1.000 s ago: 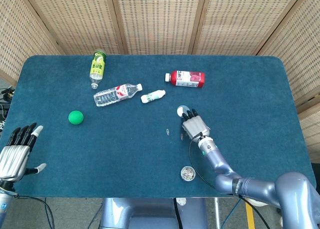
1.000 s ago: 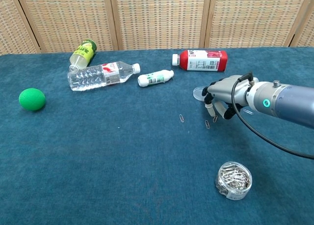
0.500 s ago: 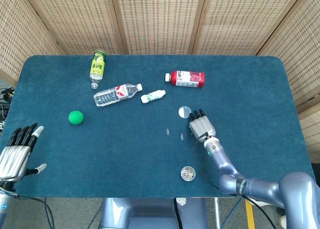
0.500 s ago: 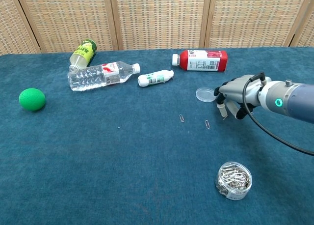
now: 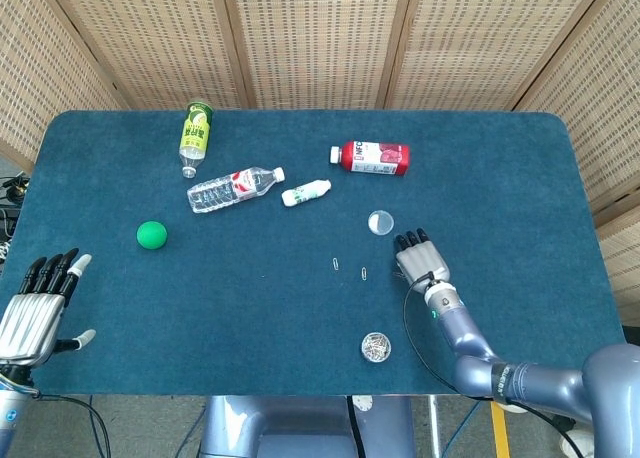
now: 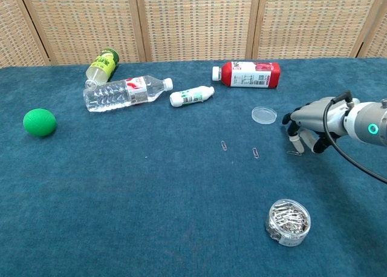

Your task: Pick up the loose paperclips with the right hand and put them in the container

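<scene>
- The container, a small clear round tub, sits nearest the front edge of the table at about 5 o'clock from the table's centre; it is packed with silver paperclips.
- The left hand hovers off the table's front left corner at about 8 o'clock, fingers spread apart and straight, holding nothing.
- The right hand hangs low over the cloth at about 1 o'clock from the container, palm down with the fingers curled downward; something thin and wiry shows at its fingertips, but I cannot tell whether it is pinched or lying on the cloth.
- Two loose paperclips lie on the cloth at about 9 o'clock from the right hand: the nearer paperclip and, farther left, the second paperclip, both apart from the fingers.
- A clear round lid lies flat at about 11 o'clock from the right hand, near it but not touching.
- A green ball rests far left at 9 o'clock.
- Farther back lie a small white bottle with green print too small to read, and a clear water bottle with a red-and-white label.
- Farthest back are a red bottle with a white label, its text illegible, and a yellow-green bottle.
</scene>
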### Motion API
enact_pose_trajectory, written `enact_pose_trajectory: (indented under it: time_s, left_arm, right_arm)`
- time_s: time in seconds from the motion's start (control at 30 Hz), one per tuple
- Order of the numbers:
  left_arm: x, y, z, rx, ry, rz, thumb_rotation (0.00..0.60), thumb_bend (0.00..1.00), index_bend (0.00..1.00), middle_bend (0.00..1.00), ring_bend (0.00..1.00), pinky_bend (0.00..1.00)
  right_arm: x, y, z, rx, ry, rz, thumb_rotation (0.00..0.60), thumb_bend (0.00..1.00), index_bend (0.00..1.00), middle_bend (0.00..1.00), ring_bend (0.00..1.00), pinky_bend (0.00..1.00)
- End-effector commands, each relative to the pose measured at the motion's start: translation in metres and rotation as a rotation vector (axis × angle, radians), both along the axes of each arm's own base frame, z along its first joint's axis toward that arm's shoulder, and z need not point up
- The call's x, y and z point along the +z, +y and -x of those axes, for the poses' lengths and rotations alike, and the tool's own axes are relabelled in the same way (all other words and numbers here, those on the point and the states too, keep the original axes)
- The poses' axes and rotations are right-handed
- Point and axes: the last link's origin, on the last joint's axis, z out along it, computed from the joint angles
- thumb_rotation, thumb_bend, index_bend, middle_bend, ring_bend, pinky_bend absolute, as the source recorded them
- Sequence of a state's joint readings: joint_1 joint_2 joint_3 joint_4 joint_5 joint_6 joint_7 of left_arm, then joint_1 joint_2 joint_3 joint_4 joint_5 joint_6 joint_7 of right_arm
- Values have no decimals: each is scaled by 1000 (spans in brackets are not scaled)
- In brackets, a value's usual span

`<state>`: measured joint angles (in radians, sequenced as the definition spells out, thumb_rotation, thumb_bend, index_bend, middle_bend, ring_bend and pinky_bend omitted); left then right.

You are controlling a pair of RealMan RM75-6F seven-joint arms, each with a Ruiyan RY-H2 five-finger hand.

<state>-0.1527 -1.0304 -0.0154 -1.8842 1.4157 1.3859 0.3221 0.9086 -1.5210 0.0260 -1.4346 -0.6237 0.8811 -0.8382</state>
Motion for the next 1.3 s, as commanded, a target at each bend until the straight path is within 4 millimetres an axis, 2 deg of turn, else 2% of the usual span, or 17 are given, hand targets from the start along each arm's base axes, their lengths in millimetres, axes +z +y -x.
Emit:
enact_pose_trajectory:
  time_s: [0.03,0.17,0.2,0.23,0.3,0.37,0.4,0.7,0.83,0.97,1.3]
  left_arm:
    - [0,0,0,-1,0,1,600,0,0,0,0,0]
    - [0,-1,-1,-3,1,0,600,0,0,0,0,0]
    - [0,-1,-1,-4,1,0,600,0,0,0,0,0]
    - [0,-1,-1,-5,1,-1,600,0,0,0,0,0]
    - [0,-1,-1,-4,1,-2,600,0,0,0,0,0]
    - [0,-1,-1,-4,0,-3,600,0,0,0,0,0]
    - [0,-1,-1,-4,0,-3,600,0,0,0,0,0]
    - [1,-1,0,-2,-3,-3,600,0,0,0,0,0]
    - [1,0,0,-1,-4,-1,600,0,0,0,0,0]
    - [2,0,0,-1,-4,-2,600,0,0,0,0,0]
    - [2,0,0,-1,-7,-3,600,0,0,0,0,0]
  right_arm:
    - [1,3,1,5,1,-1,600,876,484,48,0,0]
    - [2,7,3,11,2,-8,600,872,484,37,0,0]
    - [3,8,3,13,-1,-8,600,838,484,33,0,0]
    - [3,8,1,19,-14,-2,600,790,484,31,0,0]
    - [6,7,-3,37,-64,29,600,559,484,29,0,0]
    - [9,6,-6,49,-113,62,600,432,485,28,0,0]
    - [11,4,-8,52,-146,84,600,410,485,28,0,0]
    - [10,0,-5,-82,-333,137,600,393,484,27,0,0]
    - [5,1,-2,-137,-360,129,600,383,485,26,0,0]
    - [2,1,-2,-176,-395,133,600,302,485,14,0,0]
    - [-3,1,-1,-208,-421,156,600,303,487,13,0,0]
